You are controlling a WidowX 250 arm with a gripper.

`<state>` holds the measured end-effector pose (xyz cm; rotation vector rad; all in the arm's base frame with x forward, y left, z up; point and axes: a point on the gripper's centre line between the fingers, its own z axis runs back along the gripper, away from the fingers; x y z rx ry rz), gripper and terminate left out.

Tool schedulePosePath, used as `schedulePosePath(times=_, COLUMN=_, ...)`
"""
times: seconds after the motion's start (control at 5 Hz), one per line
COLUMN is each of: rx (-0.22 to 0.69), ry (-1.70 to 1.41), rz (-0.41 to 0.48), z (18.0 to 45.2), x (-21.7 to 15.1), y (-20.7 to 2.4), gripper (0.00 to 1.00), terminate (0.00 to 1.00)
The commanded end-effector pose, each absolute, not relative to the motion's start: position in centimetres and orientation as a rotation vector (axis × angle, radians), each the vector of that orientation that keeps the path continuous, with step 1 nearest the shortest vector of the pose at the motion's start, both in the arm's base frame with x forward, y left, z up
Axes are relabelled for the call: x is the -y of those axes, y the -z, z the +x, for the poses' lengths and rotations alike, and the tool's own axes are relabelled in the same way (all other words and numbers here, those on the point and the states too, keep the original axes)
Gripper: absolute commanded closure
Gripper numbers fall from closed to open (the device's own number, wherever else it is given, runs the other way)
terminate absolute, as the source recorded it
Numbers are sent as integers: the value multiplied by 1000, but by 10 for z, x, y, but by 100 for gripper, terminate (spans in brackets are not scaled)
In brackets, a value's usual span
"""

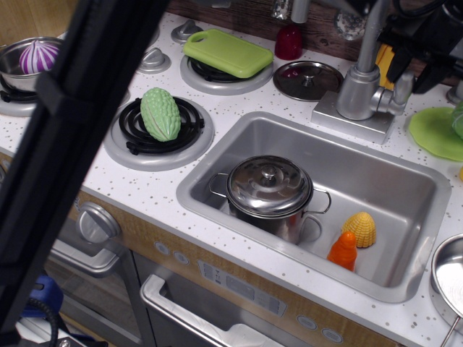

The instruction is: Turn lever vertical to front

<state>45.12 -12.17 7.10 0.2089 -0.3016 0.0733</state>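
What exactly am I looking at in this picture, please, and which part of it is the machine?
This is a single camera looking down at a toy kitchen counter. The thick black beam crossing the left side is part of the robot arm, close to the lens. Its black gripper is at the top right, over the short silver-grey paddle lever on the silver faucet body. The picture does not show whether the gripper is open or closed on the lever.

In the grey metal sink sit a lidded steel pot, a yellow ridged toy and an orange toy bottle. On the counter: a bumpy green gourd on a black burner, a green cutting board, a loose round metal lid, and a small pot holding a purple striped onion.
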Motion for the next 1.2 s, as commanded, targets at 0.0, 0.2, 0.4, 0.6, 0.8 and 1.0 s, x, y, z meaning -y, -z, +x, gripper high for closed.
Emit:
schedulePosePath(times=0.0, rx=334, ry=-102, rz=102, z=446, x=127, y=-85, gripper=100, terminate=0)
schedulePosePath(times=0.2, rx=336, ry=-106, rz=65, z=445, x=127, y=-75, gripper=100, terminate=0)
schedulePosePath(times=0.4, rx=334, ry=-95, rz=69, z=445, x=127, y=-75, gripper=0, terminate=0)
schedulePosePath(times=0.6, rx=292, ry=-72, rz=73, z=448, x=123, y=-87, gripper=0, terminate=0)
schedulePosePath(times=0.8, rx=169, ry=-35, rz=66, z=449, x=121, y=-113, gripper=0, terminate=0)
schedulePosePath(times=1.0, rx=90, ry=-10, rz=69, z=445, x=123, y=-128, gripper=0, terminate=100)
